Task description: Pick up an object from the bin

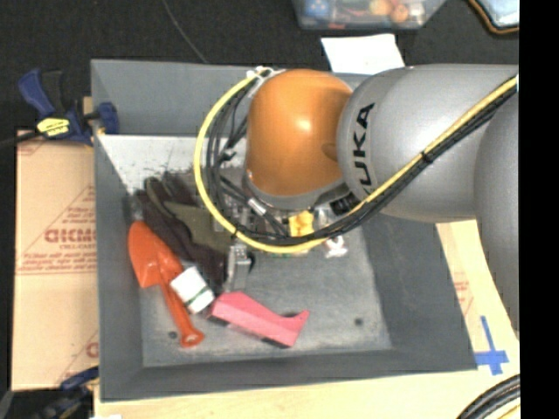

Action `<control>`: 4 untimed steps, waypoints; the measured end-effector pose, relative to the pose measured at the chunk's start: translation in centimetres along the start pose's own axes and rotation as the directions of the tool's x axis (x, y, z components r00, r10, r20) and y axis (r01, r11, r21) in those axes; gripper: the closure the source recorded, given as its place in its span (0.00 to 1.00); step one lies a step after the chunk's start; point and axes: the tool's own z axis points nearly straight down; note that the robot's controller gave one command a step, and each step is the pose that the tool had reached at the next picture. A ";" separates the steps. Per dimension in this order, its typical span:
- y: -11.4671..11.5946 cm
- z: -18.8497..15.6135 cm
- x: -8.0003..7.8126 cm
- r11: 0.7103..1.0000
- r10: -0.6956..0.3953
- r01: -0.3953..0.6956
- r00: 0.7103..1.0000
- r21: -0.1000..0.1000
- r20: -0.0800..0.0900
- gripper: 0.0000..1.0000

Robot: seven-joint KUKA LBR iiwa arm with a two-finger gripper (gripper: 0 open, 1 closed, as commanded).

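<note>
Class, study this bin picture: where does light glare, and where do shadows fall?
Camera view: glare on the orange cover and along the grey arm; a bright patch on the bin, at its left wall; shadow beneath the arm, by the dark glove.

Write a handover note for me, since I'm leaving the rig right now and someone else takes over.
Gripper: down in the bin, left of middle, at the edge of a dark cloth; it is not seen holding anything.
Things: orange scoop by the left wall; white-green bottle against the scoop's handle; pink block near the front; small white piece under the arm.
Done: the arm is inside the bin.
Left: grasp one thing and lift it out.
</note>
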 end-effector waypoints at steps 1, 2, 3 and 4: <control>-0.1 -0.4 -0.2 1.000 0.005 -0.005 1.000 -0.001 0.008 0.00; 0.8 13.7 -5.6 0.995 0.097 -0.097 0.995 -0.005 0.014 0.00; 1.5 14.1 -4.3 0.954 0.301 -0.301 0.953 -0.011 0.019 0.00; 0.6 14.0 -5.7 0.995 0.103 -0.103 0.995 -0.004 0.018 0.00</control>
